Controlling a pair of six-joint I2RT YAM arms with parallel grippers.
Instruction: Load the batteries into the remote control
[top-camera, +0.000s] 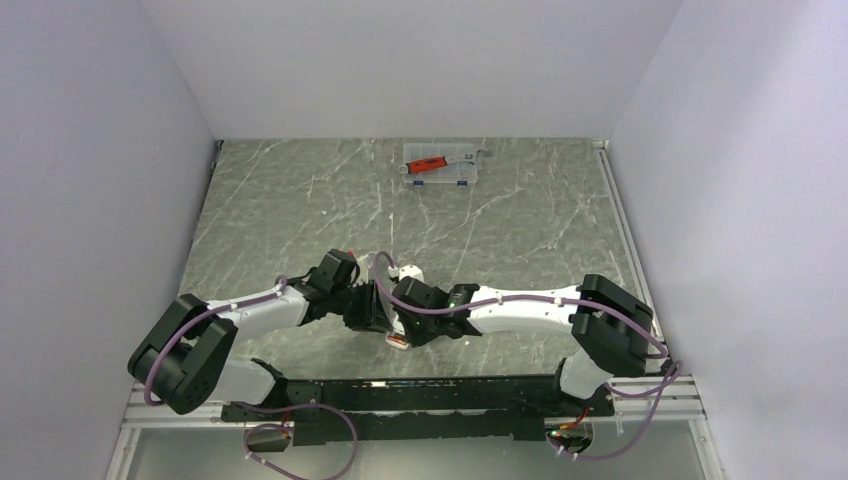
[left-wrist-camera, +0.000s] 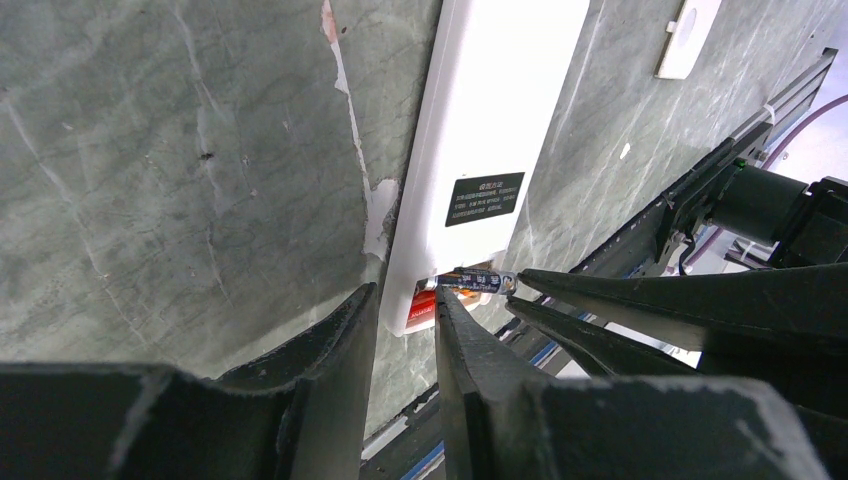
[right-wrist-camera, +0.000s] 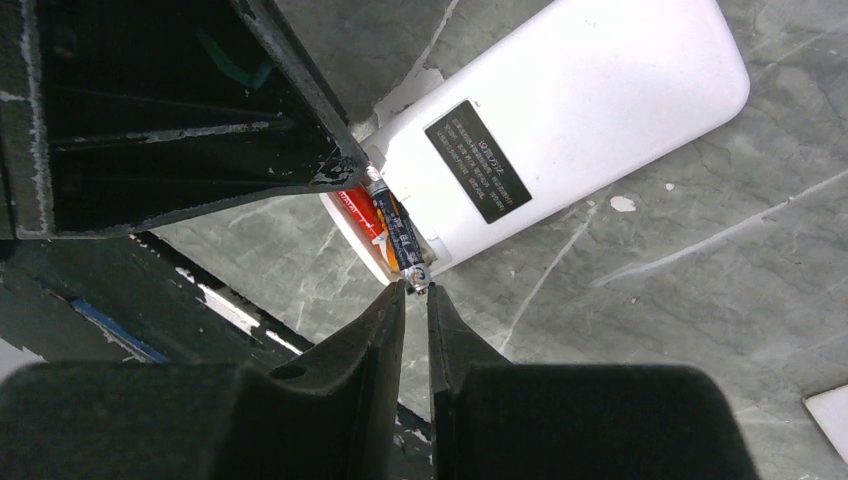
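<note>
The white rectangular remote control (right-wrist-camera: 590, 100) lies back-up on the grey marble worktop (right-wrist-camera: 700, 300), one thin dark battery (right-wrist-camera: 397, 232) resting half-seated in its end recess, the right gripper's (right-wrist-camera: 415, 289) fingers clenched on its tip, the left gripper's (left-wrist-camera: 405, 296) nearly closed alongside, grasp unclear, so seating remains.

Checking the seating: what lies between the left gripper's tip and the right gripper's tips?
One battery, lying across the remote control's open end; the right wrist view shows it.
</note>
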